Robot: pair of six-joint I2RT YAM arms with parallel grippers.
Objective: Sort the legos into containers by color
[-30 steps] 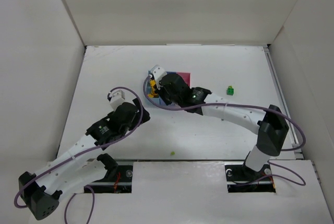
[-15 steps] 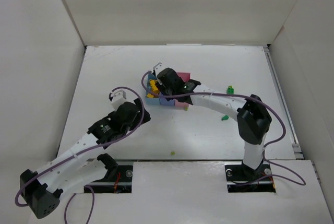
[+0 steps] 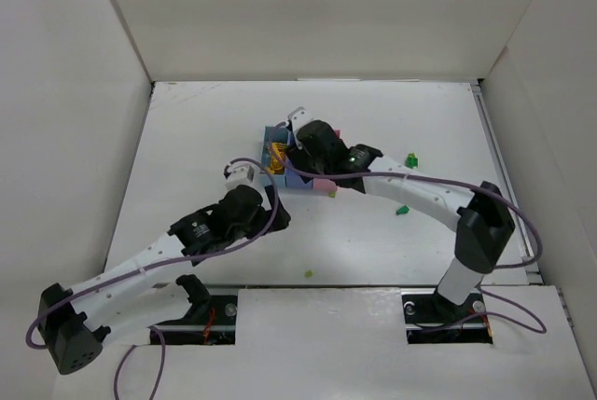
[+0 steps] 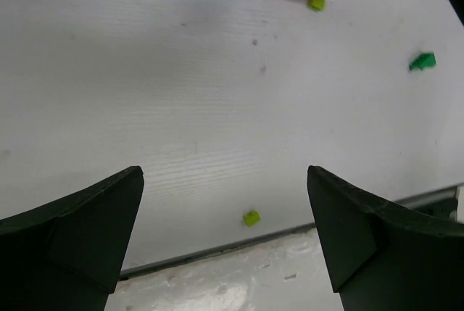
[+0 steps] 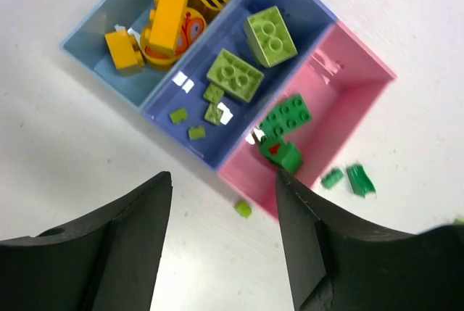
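Light-blue bin (image 5: pixel 132 5), periwinkle bin (image 5: pixel 304 25), pink bin (image 5: pixel 342 79), lime bricks (image 5: pixel 270 35)

Bright, even light washes the white tabletop (image 3: pixel 187 139); shadows beside the containers (image 5: pixel 355 86) are soft and faint. Small white glints sit on their glossy floors, in sharp focus.

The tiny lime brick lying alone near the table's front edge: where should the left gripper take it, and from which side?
Probably from straight above, pinching the lime brick across two opposite side faces. It is tiny and low on the table, nothing touching it, so only its sides offer hold. The left gripper stands open.
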